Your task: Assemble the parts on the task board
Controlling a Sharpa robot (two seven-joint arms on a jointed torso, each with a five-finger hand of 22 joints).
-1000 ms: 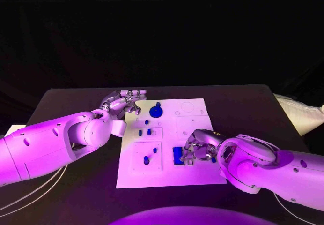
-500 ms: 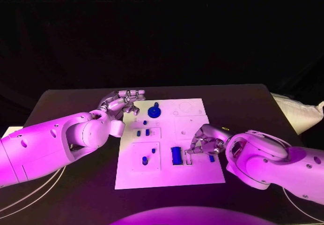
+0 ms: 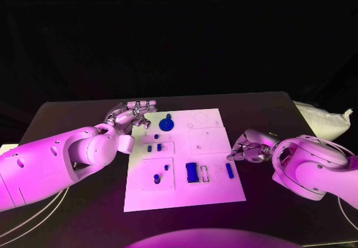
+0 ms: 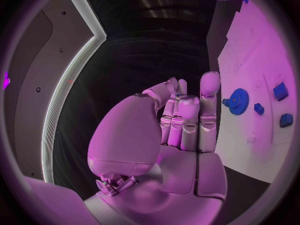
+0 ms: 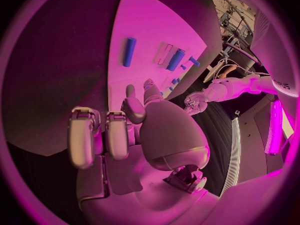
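Right hand (image 3: 250,147) now off the task board (image 3: 212,194), withdrawn to the table (image 3: 283,111) beside its right edge, fingers curled, holding nothing. Blue bar (image 3: 229,171) left lying on the board (near the block (image 3: 192,171)). Left hand (image 3: 133,114) unchanged, empty, fingers apart, beside the gear (image 3: 165,123).

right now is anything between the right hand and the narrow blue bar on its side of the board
Nothing visible blocks it. The right hand sits just off the task board's right edge, holding nothing, and the narrow blue bar lies flat near that edge. Only bare board and table lie between them.
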